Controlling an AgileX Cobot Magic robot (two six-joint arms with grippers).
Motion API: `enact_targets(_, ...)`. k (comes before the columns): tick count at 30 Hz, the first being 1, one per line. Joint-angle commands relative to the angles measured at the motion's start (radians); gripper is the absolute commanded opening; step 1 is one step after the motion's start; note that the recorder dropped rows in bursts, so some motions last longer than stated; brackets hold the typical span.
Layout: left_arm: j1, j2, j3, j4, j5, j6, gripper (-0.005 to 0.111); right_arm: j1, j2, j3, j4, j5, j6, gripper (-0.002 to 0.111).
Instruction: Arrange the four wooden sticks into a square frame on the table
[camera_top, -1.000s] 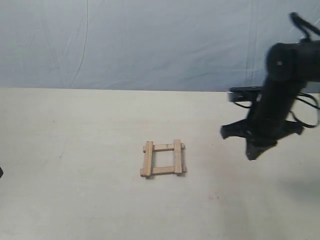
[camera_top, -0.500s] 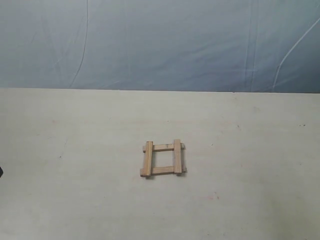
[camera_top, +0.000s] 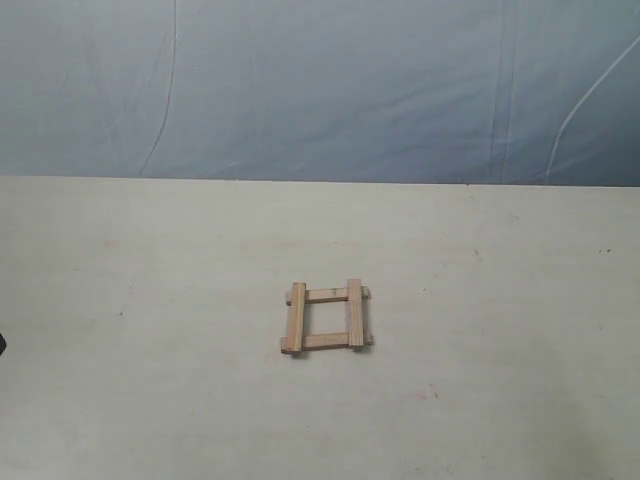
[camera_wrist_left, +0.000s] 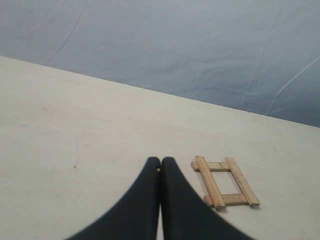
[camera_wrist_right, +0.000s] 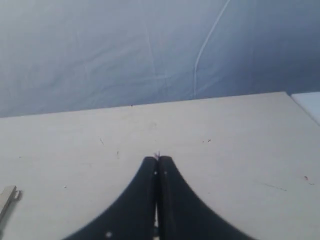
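Note:
Four wooden sticks lie as a square frame (camera_top: 327, 317) in the middle of the table (camera_top: 150, 380), two long slats resting across two others with overlapping corners. The frame (camera_wrist_left: 225, 181) also shows in the left wrist view, just beside my left gripper (camera_wrist_left: 160, 161), whose black fingers are pressed together with nothing between them. My right gripper (camera_wrist_right: 158, 159) is shut and empty too, over bare table. A pale end of one stick (camera_wrist_right: 7, 197) peeks in at the edge of the right wrist view. Neither gripper appears in the exterior view.
A blue-grey cloth backdrop (camera_top: 320, 90) hangs behind the table's far edge. A white object (camera_wrist_right: 310, 102) sits at the table's corner in the right wrist view. Faint specks and scuffs mark the surface.
A second ago the right arm hung over the table to the right of the frame; it has since left the exterior view. The frame has not moved.

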Motion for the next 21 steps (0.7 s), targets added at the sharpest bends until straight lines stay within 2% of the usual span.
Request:
enact_targets(1,0.005,-0.005,0.004,0.009,-0.014,-0.004,0.000,0.052,-0.097,0.115,0.011,-0.113,-0.007,-0.001)
enact_targets(8,0.005,-0.005,0.004,0.009,-0.014,-0.004,0.000,0.091,-0.227,0.252,0.005,-0.126,-0.007,-0.001)
enact_targets(16,0.005,-0.005,0.004,0.013,-0.012,-0.004,0.000,0.100,-0.435,0.252,0.016,-0.048,-0.007,-0.001)
enact_targets(21,0.005,-0.005,0.004,0.011,-0.002,-0.004,0.000,0.098,-0.441,0.252,0.016,-0.047,-0.007,-0.001)
